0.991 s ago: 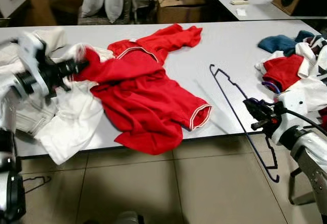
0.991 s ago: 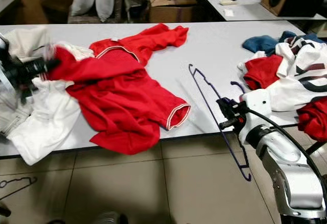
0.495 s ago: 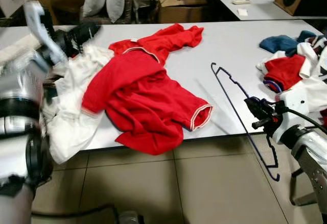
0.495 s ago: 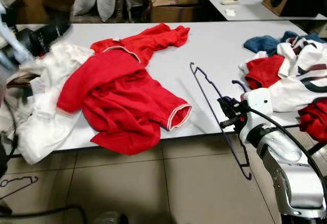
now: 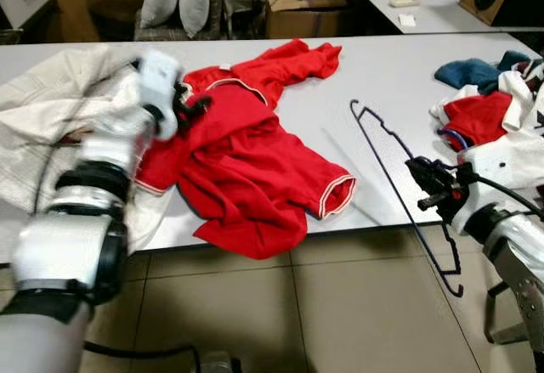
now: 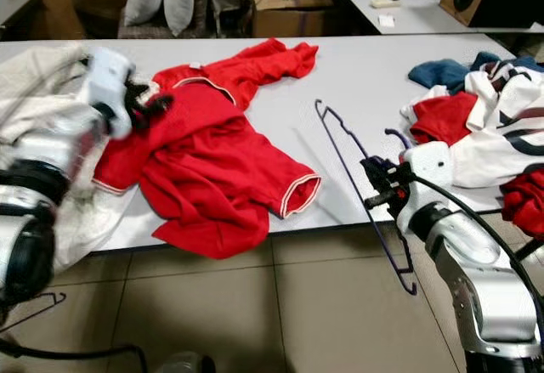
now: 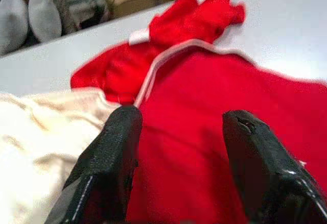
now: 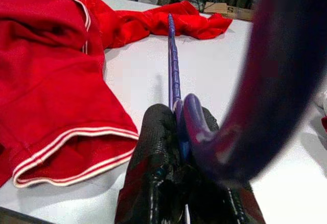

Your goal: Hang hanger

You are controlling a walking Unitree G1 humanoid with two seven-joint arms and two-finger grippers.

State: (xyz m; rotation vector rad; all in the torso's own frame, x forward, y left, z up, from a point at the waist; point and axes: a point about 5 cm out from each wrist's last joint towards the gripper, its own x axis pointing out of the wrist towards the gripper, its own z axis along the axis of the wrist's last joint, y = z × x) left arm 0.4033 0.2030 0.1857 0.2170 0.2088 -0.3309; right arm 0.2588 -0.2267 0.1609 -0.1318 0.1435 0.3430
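Observation:
A thin purple hanger (image 5: pixel 387 148) slants from the white table (image 5: pixel 374 76) down past its front edge. My right gripper (image 5: pixel 427 188) is shut on the hanger near its middle, and the right wrist view shows the fingers (image 8: pixel 153 157) clamped on the purple wire (image 8: pixel 173 81). A red shirt (image 5: pixel 246 169) lies crumpled across the table's middle. My left gripper (image 5: pixel 194 105) hovers over the shirt's left shoulder near its white-trimmed collar (image 7: pixel 148 76). Its two black fingers (image 7: pixel 110 157) stand apart with nothing between them.
A cream cloth (image 5: pixel 51 110) lies on the table's left end. At the right end sits a pile of red, white and blue clothes (image 5: pixel 489 110). Another hanger (image 6: pixel 25 309) lies on the tiled floor at the left. Cushions and a cardboard box (image 5: pixel 302 12) stand behind.
My left arm has swung from the table's far left across to the red shirt's collar. The right gripper and the hanger have held still.

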